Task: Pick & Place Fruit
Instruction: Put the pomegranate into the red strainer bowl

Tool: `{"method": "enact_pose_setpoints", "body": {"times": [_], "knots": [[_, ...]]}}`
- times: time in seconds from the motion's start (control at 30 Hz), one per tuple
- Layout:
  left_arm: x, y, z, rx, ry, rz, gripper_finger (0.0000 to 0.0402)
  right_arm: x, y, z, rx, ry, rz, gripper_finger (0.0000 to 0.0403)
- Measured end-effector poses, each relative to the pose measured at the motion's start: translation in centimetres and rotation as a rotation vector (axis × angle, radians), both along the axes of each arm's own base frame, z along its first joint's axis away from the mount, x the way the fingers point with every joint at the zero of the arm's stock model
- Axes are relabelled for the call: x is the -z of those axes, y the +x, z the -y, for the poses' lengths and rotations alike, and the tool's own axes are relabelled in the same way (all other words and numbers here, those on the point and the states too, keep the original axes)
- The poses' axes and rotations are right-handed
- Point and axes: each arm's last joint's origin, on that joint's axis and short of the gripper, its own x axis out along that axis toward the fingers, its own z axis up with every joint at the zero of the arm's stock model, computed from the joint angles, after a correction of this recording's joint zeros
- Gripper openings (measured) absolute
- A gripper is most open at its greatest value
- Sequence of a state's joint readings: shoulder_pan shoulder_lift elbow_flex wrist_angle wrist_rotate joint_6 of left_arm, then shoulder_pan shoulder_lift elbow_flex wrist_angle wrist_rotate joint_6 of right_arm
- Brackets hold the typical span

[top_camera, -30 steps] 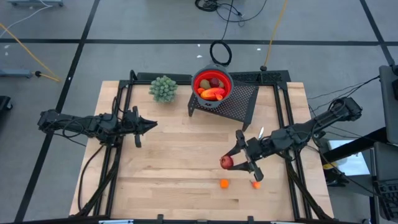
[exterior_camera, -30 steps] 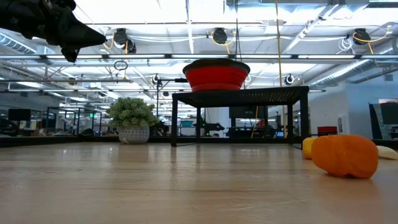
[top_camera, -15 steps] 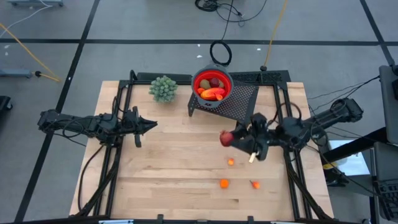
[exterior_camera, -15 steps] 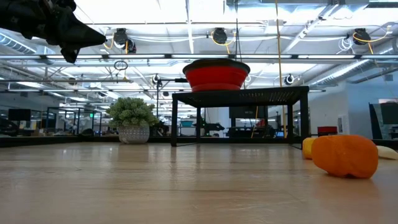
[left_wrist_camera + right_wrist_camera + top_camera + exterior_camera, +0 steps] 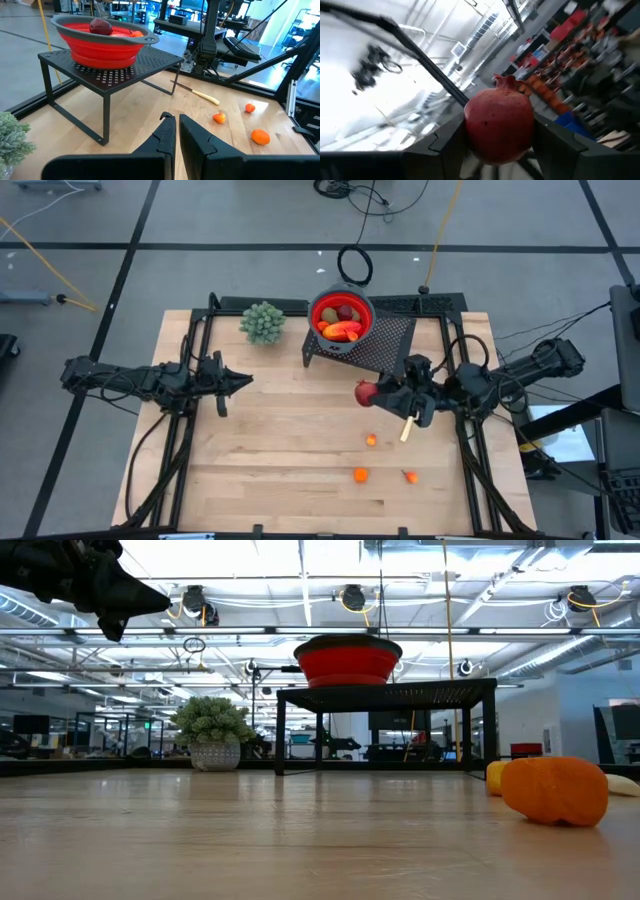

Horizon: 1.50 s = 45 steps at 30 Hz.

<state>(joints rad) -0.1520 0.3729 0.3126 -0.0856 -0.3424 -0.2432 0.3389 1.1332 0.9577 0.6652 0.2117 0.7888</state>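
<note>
A light wooden tabletop [image 5: 270,460] is set on grey floor in an open workshop. Three small orange fruit bits [image 5: 371,440] are counted loose; one red bowl [image 5: 341,316] is noted on the black rack [image 5: 385,345]. The right end effector [image 5: 372,393] is clamped on a red pomegranate [image 5: 364,393] raised beside the rack; the left end effector [image 5: 246,381] is held together.

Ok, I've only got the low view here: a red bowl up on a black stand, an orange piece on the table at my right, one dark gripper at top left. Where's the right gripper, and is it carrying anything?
Observer: The right gripper is above the table just in front of the black stand, shut on a dark-red pomegranate.
Operator: Anything in the red bowl? I only see its outside.
Observer: Yes, the red bowl holds a long red-orange piece and some other fruit.
Operator: How many pieces remain on the table?
Observer: Three small orange bits, all on the right arm's side.
Operator: And the left gripper?
Observer: The left gripper is shut, holding nothing.
</note>
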Motion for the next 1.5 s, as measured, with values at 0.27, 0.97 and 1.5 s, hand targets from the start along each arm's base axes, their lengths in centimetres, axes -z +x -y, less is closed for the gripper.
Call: {"method": "enact_pose_setpoints", "body": {"times": [0.27,0.97,1.5], "knots": [[0.0,0.0,0.0,0.0,0.0,0.0,0.0021,1.4,0.6,1.4,0.335,-0.384,-0.169,0.0194],[0.0,0.0,0.0,0.001,0.012,-0.003,0.0021,4.2,0.5,13.7,0.911,-0.787,-0.709,0.0196],[0.0,0.0,0.0,0.001,0.012,-0.003,0.0021,6.4,0.5,19.0,0.849,-0.696,-0.803,0.0196]]}}
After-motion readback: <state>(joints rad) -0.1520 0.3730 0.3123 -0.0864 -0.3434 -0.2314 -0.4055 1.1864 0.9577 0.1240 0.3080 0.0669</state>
